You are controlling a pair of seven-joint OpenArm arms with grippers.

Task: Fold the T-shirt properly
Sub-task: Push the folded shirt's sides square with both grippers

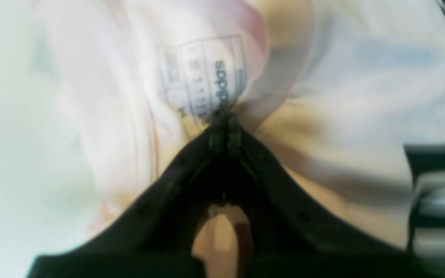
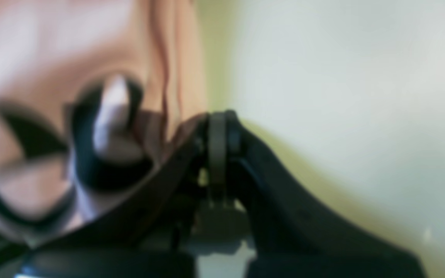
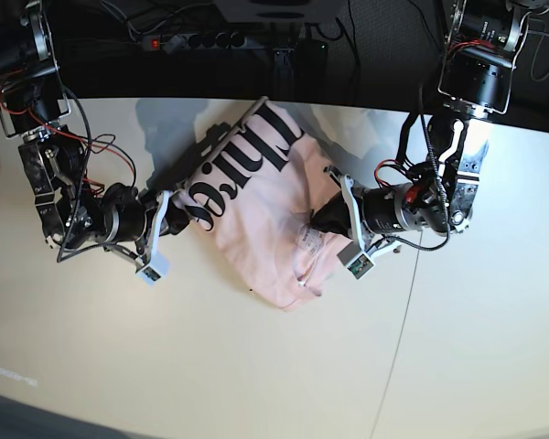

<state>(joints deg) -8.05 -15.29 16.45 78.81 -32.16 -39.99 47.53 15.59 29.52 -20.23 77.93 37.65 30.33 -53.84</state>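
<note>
T-shirt bunched mid-tabletop, long axis diagonal (lettering up), spanning both arms. Left gripper jaws clamped on the label edge; right gripper jaws clamped on the lettered edge.

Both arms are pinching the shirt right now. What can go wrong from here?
1. The left gripper pinches the T-shirt right beside its neck label; only a thin bit of cloth seems caught, so it may slip out when pulled.
2. The right gripper holds the edge near the black lettering. The shirt lies bunched between the arms, so uneven pulling could leave a skewed fold.
</note>
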